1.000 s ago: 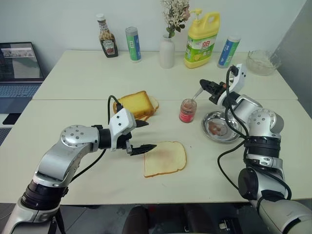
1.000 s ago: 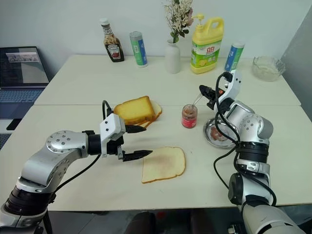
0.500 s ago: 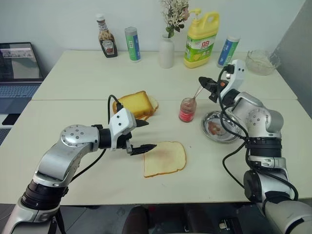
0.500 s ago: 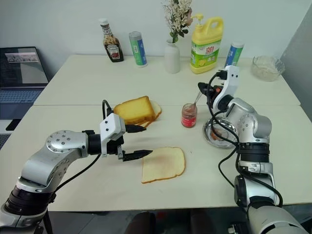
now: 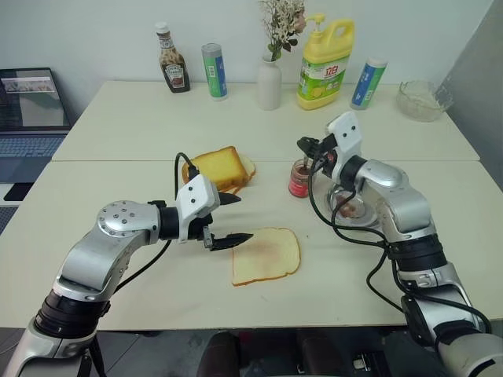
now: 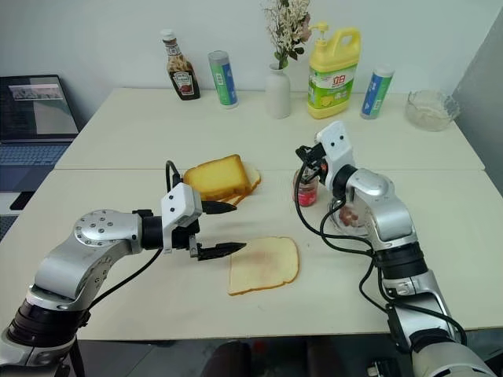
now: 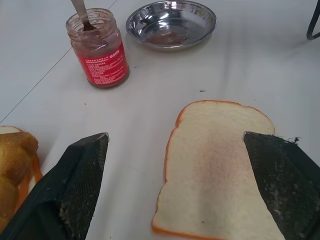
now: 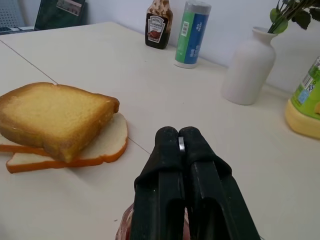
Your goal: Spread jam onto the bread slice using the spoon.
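The bread slice (image 5: 266,255) lies flat on the table, pale with a pinkish centre. My left gripper (image 5: 244,217) hovers open just left of it, one finger over its far-left corner. The small glass jam jar (image 5: 299,179) stands behind the bread, its red label plain in the left wrist view (image 7: 100,50). The spoon (image 7: 81,11) stands in the jar with its handle sticking up. My right gripper (image 5: 305,145) is directly above the jar, shut on the spoon handle, a silver sliver of which shows between the fingers (image 8: 180,143).
Toasted slices (image 5: 218,169) are stacked left of the jar. A steel dish (image 7: 171,22) with red smears sits right of it, partly under my right arm. Along the back stand a ketchup bottle (image 5: 172,69), a canister (image 5: 214,71), a vase (image 5: 269,82), a yellow jug (image 5: 325,63) and a glass bowl (image 5: 424,98).
My right gripper has swung left to sit above the jar and rolled at the wrist, keeping the spoon. The left arm and the bread have not moved.
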`<state>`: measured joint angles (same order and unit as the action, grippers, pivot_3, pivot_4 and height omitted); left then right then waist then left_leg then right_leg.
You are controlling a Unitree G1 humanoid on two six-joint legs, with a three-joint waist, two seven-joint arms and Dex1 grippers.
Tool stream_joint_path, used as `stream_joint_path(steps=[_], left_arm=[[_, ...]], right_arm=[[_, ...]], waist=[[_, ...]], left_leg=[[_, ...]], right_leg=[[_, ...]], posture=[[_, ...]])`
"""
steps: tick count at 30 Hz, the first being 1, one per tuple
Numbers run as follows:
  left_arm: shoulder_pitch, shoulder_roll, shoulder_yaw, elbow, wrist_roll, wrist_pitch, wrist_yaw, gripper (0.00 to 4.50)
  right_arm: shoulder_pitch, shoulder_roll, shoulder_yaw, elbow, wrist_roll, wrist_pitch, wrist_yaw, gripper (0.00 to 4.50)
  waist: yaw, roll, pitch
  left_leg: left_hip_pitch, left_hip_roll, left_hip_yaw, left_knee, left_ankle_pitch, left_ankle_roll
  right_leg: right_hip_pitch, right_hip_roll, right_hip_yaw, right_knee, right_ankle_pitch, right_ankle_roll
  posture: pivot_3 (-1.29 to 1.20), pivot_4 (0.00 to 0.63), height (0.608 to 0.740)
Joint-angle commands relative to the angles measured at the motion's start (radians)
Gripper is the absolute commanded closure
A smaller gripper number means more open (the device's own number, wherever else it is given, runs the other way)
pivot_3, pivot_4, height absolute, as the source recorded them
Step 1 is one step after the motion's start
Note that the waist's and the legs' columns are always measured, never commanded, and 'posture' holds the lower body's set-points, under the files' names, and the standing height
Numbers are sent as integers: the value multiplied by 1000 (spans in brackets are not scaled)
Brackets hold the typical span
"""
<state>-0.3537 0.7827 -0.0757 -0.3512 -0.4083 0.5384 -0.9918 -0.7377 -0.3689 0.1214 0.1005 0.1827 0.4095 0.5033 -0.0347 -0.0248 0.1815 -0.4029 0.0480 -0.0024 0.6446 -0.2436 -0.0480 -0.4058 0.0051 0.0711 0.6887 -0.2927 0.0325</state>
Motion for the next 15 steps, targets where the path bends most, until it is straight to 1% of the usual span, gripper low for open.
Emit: stream_joint_path(steps=[1, 8, 15], left_arm=[[-12, 2, 10, -17, 8, -16, 4, 0], [-14, 2, 8, -14, 10, -20, 1, 0], [-15, 1, 8, -13, 11, -20, -1, 0]], right_arm=[[0, -1, -5, -12, -29, -51, 7, 4441], [23, 16, -15, 6, -30, -4, 10, 4441], [27, 63, -64, -9, 18, 108, -5, 4441]], waist=[[0, 0, 0], [0, 0, 0], [0, 0, 0]], left_leg=[[0, 0, 0, 0, 0, 0], [0, 0, 0, 0, 0, 0], [0, 0, 0, 0, 0, 0]], right_leg=[[0, 0, 0, 0, 0, 0], [0, 0, 0, 0, 0, 0], [0, 0, 0, 1, 0, 0]], posture=[[0, 150, 740], [0, 150, 740], [0, 150, 740]])
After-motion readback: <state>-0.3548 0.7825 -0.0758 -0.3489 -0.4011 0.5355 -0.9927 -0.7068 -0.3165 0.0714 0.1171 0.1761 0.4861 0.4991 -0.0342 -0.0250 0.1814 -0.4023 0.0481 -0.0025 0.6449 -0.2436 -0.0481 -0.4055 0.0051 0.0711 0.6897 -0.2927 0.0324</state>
